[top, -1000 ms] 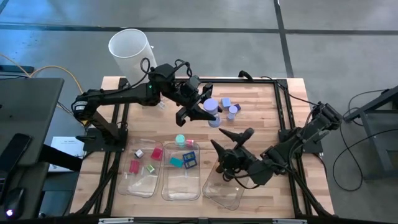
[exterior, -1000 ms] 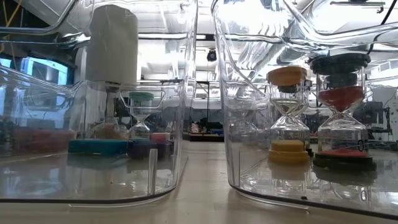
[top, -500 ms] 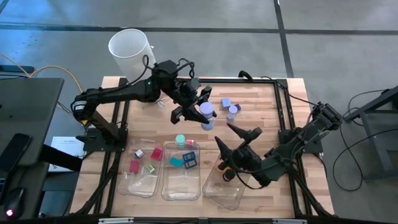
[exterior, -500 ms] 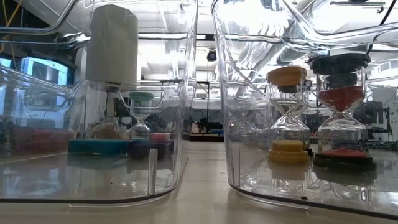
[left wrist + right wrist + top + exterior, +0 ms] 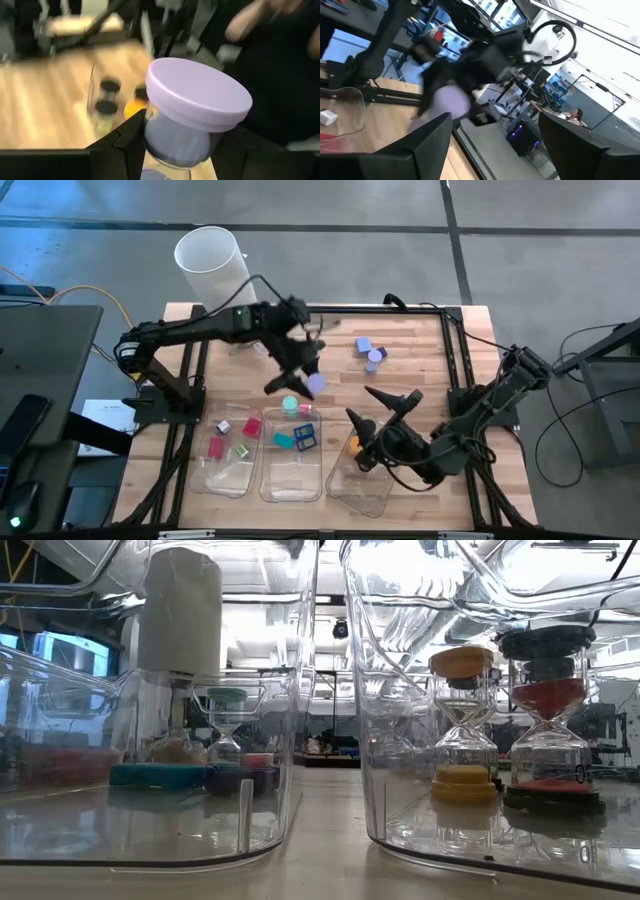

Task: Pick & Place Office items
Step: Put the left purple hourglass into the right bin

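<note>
My left gripper [image 5: 303,378] hangs over the table's middle, just beyond the centre tray, shut on a sand timer with a lilac cap [image 5: 199,93]. My right gripper [image 5: 378,406] hovers open above the right tray's far end and touches nothing. The green-capped timer [image 5: 290,404] stands at the centre tray's far end beside teal and blue blocks [image 5: 296,438]. Red and pink pieces [image 5: 233,438] lie in the left tray. Orange-capped [image 5: 463,725] and black-capped [image 5: 548,720] timers stand in the right tray. Two purple pieces [image 5: 368,351] rest on the wood farther back. My left gripper pinches the timer between its two fingers [image 5: 131,142] on the glass bulb [image 5: 175,142] just under the lilac cap. The timer is lifted clear of the table and tilted, its cap [image 5: 316,384] pointing toward the right tray.
Three clear trays [image 5: 291,480] sit side by side along the near edge. A tall white cylinder [image 5: 208,258] stands at the far left corner. A black frame [image 5: 455,370] borders the table's right side. A dark monitor lies off the table's left.
My left gripper has carried the lilac-capped timer from the far middle of the table toward the near edge and a little left, close to the green-capped timer, tipping it on the way. My right gripper has drifted slightly right over the right tray.
</note>
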Controlling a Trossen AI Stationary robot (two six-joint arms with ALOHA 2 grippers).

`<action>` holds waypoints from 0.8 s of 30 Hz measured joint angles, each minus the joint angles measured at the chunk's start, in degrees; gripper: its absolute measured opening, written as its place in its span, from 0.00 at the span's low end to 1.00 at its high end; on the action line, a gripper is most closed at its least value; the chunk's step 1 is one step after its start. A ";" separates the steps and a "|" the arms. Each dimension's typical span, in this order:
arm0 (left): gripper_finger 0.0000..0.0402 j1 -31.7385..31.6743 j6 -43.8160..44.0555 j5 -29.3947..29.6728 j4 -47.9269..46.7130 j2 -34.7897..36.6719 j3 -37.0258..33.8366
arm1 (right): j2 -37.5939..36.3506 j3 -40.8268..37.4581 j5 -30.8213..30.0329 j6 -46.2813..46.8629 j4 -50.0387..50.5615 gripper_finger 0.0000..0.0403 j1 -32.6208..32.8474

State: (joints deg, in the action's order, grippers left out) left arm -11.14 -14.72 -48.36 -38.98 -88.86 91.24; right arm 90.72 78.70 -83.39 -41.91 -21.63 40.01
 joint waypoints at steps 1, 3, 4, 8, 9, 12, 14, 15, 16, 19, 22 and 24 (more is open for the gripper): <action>0.42 1.14 -2.17 3.09 -2.52 0.00 -0.01 | 0.00 0.00 0.48 0.04 0.04 0.71 -0.32; 0.42 3.75 -4.73 9.59 -6.55 0.00 -0.02 | 0.00 0.00 1.63 0.02 0.04 0.71 -0.86; 0.42 5.06 -5.32 12.83 -8.02 -0.01 -0.02 | 0.00 0.00 2.17 0.08 0.06 0.71 -1.12; 0.42 9.69 -6.23 22.14 -10.32 -0.11 -0.02 | 0.00 0.00 5.54 4.90 3.45 0.72 -2.32; 0.42 10.68 -5.56 24.19 -10.27 -0.11 -0.02 | 0.00 0.00 7.19 7.32 5.57 0.72 -2.70; 0.42 13.14 -4.26 30.66 -10.51 -0.12 -0.02 | 0.00 0.00 14.48 15.47 12.39 0.72 -3.79; 0.42 14.18 -3.86 33.70 -10.96 -0.13 -0.02 | 0.00 0.00 20.47 21.86 16.59 0.72 -4.70; 0.42 14.59 -3.61 35.03 -10.85 -0.13 -0.02 | 0.00 0.00 22.85 25.04 18.58 0.72 -5.17; 0.42 14.92 -3.21 36.49 -10.80 -0.13 -0.02 | 0.00 0.00 24.19 28.06 20.20 0.72 -5.57; 0.42 16.21 -0.82 44.53 -10.83 -0.13 -0.02 | 0.00 0.00 24.85 37.37 24.81 0.72 -6.76; 0.42 17.77 1.32 56.59 -10.82 -0.13 -0.02 | 0.00 0.00 24.75 46.98 29.21 0.72 -7.42; 0.42 18.90 2.65 64.76 -10.57 -0.13 -0.02 | 0.00 0.00 23.25 52.48 31.16 0.71 -7.53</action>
State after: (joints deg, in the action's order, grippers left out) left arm 7.76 -12.07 16.40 -49.55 -88.99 91.22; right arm 90.72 78.70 -60.14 10.57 9.53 32.47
